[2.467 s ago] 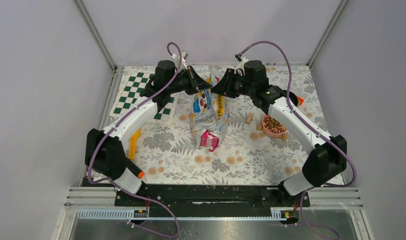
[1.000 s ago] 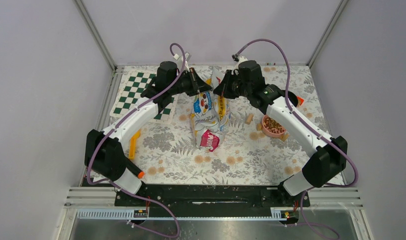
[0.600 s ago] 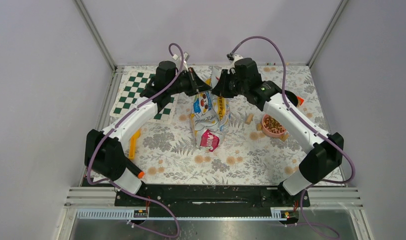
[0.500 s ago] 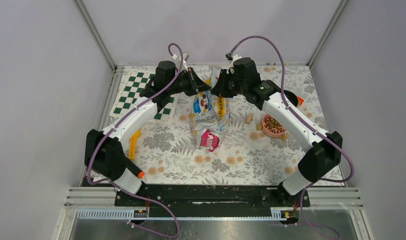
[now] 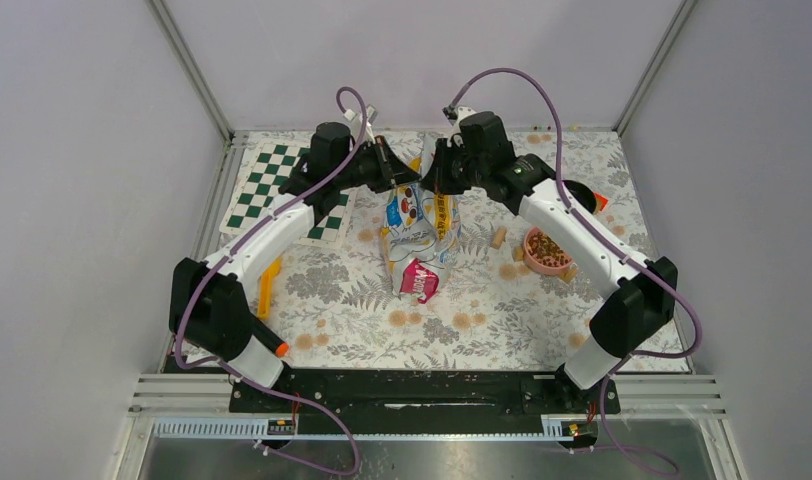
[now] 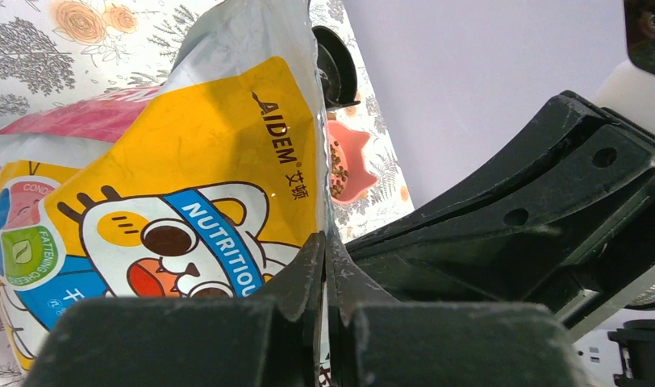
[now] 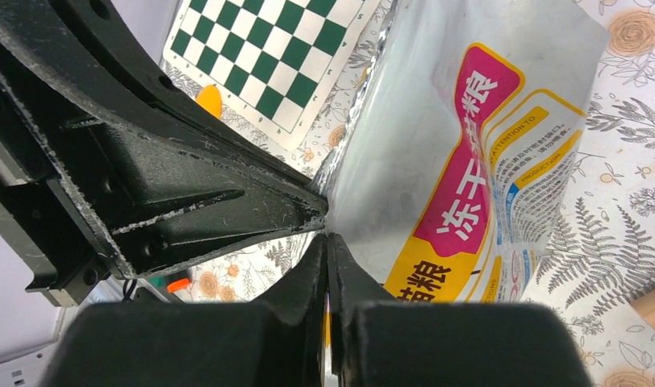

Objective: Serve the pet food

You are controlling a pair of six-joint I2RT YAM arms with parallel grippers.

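The yellow pet food bag [image 5: 419, 228] with the white cartoon cat stands upright at the table's middle back. My left gripper [image 5: 407, 180] is shut on the bag's top edge from the left; the left wrist view shows its jaws [image 6: 325, 250] pinching the foil rim beside the cat print [image 6: 163, 242]. My right gripper [image 5: 431, 178] is shut on the same top edge from the right; the right wrist view shows its jaws [image 7: 327, 242] pinching the bag's back panel [image 7: 461, 169]. A pink bowl [image 5: 547, 251] right of the bag holds brown kibble [image 5: 548, 247]; it also shows in the left wrist view [image 6: 348, 161].
A green-and-white checkered mat [image 5: 282, 190] lies at the back left. Tan cork-like pieces [image 5: 499, 237] lie near the bowl. A yellow strip [image 5: 267, 285] lies by the left arm. An orange-tipped object [image 5: 600, 201] sits behind the right arm. Grey walls enclose the table.
My right arm has moved left and its gripper has closed in toward the left gripper at the bag's top. The left arm and the bag have stayed in place.
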